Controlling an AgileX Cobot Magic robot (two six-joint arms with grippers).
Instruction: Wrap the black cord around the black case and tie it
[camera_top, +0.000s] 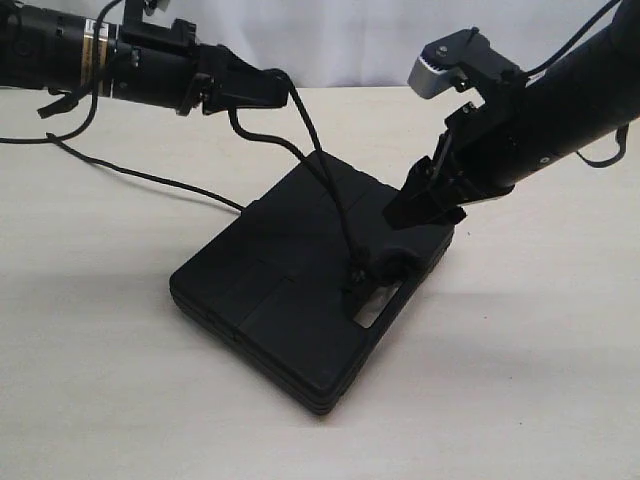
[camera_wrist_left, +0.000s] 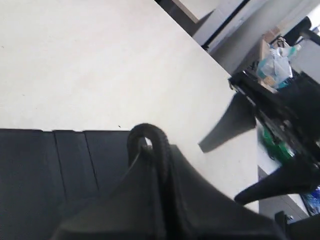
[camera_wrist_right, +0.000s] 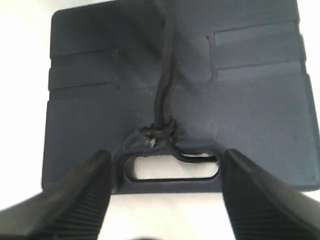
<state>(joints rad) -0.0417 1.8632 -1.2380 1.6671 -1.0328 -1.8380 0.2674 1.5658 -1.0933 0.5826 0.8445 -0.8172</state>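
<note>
The black case (camera_top: 270, 290) lies flat on the pale table, its handle slot (camera_top: 377, 308) toward the front right. The black cord (camera_top: 325, 185) runs taut from my left gripper (camera_top: 283, 84), held above the case's far-left side, down to a frayed knot (camera_top: 357, 272) beside the slot. In the left wrist view the cord (camera_wrist_left: 155, 145) loops out between the shut fingers (camera_wrist_left: 125, 200). My right gripper (camera_top: 420, 205) hovers open over the case's right edge. In the right wrist view its fingers (camera_wrist_right: 75, 195) stand wide on either side of the slot (camera_wrist_right: 170, 170), the knot (camera_wrist_right: 159, 132) just beyond, nothing between them.
A length of the black cord trails over the table (camera_top: 540, 380) at the left, toward the case's back corner. In the left wrist view the table's far edge and cluttered shelving (camera_wrist_left: 280, 65) show behind the right arm (camera_wrist_left: 285, 115).
</note>
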